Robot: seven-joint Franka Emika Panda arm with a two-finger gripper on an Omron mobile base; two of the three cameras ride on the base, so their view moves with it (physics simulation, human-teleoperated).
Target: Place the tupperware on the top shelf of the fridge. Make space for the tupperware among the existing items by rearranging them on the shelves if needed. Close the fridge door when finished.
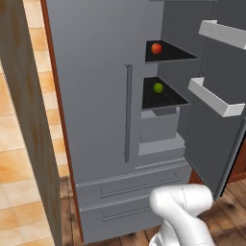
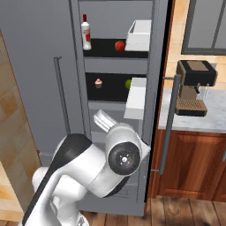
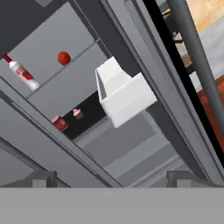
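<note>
The grey fridge [image 1: 96, 96] has its left door closed and its right door [image 1: 211, 139] swung open. On the top shelf [image 2: 106, 49] stand a white bottle with a red cap [image 2: 86, 33] and a red round fruit [image 2: 119, 45]. The lower shelf [image 1: 166, 98] carries a green fruit [image 1: 158, 87] and a tiny cupcake [image 2: 98, 83]. The hand view also shows a red can [image 3: 59, 123] beside the cupcake [image 3: 78, 113]. My gripper [image 3: 113, 177] is open and empty, below the shelves and looking up into the compartment. The tupperware is out of view.
Two white door bins [image 1: 214, 98] [image 1: 223, 33] jut from the open door beside the shelves. The door's long bar handle [image 3: 197, 57] runs close on the right. A coffee machine [image 2: 194, 86] sits on the counter over a wooden cabinet [image 2: 190, 163]. A wooden panel [image 1: 24, 120] stands left.
</note>
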